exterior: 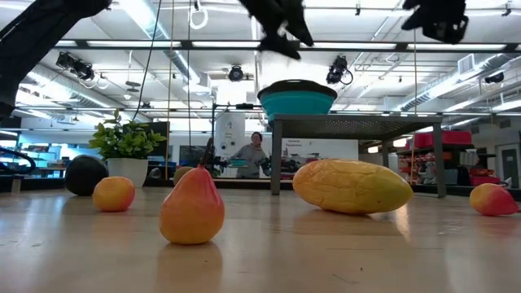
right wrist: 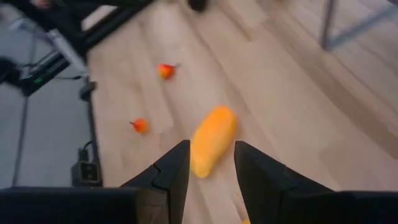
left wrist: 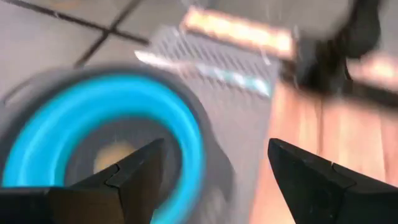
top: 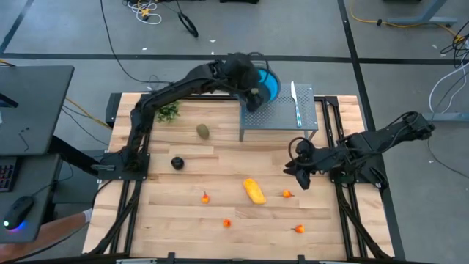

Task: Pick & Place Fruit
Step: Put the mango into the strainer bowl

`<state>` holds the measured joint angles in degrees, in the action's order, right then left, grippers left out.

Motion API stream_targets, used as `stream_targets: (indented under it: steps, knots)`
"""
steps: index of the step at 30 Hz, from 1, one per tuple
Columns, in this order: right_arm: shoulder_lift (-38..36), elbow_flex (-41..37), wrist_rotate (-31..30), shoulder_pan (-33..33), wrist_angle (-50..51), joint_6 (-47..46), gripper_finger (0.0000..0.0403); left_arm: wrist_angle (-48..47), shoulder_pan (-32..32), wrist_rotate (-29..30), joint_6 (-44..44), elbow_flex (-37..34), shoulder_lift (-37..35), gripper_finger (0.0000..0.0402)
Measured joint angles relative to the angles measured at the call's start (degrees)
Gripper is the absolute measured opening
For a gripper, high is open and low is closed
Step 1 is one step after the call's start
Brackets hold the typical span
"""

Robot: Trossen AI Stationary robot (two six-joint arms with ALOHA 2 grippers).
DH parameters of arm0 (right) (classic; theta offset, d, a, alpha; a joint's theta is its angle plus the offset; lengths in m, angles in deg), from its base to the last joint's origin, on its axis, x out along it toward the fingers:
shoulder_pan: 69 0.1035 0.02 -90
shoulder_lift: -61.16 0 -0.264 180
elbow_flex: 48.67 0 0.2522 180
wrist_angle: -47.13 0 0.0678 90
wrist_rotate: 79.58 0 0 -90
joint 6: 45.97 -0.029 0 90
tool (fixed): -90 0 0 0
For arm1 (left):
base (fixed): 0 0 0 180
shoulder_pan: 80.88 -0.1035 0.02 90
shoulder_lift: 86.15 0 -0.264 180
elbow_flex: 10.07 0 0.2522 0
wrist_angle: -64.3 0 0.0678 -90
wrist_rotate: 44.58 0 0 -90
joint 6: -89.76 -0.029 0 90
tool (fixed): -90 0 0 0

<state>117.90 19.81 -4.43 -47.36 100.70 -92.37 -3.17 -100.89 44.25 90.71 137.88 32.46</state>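
Left arm stretched over the blue bowl, right arm folded low above the table.

The left gripper [top: 254, 94] is held above the blue bowl [top: 270, 84] on the grey rack [top: 282, 117], fingers apart and empty. The right gripper [top: 299, 173] hangs near the yellow fruit [top: 254, 191], fingers slightly apart. 4 small orange-red fruits [top: 206, 196] are spread over the wooden table [top: 161, 213].

Overhead, table-level, 2 wrist cams
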Motion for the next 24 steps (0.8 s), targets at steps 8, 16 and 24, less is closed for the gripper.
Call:
stream_targets:
  steps: [8, 16, 24]
  knots:
    - [1.3, -0.2, 11.2, -2.1, -1.7, 15.5, 0.0138, -23.0, 13.7, 12.6, 3.3, -9.2, -8.6, 0.0293]
    - [8.3, -2.1, 21.5, -2.9, -5.0, 19.7, 0.0207, -13.2, 28.9, 16.0, 26.1, -33.3, -19.8, 0.0293]
    - [21.4, -2.0, 15.8, -2.2, -12.3, 7.4, 0.0284, 8.2, 38.0, 21.1, 43.2, -65.1, -33.5, 0.0293]
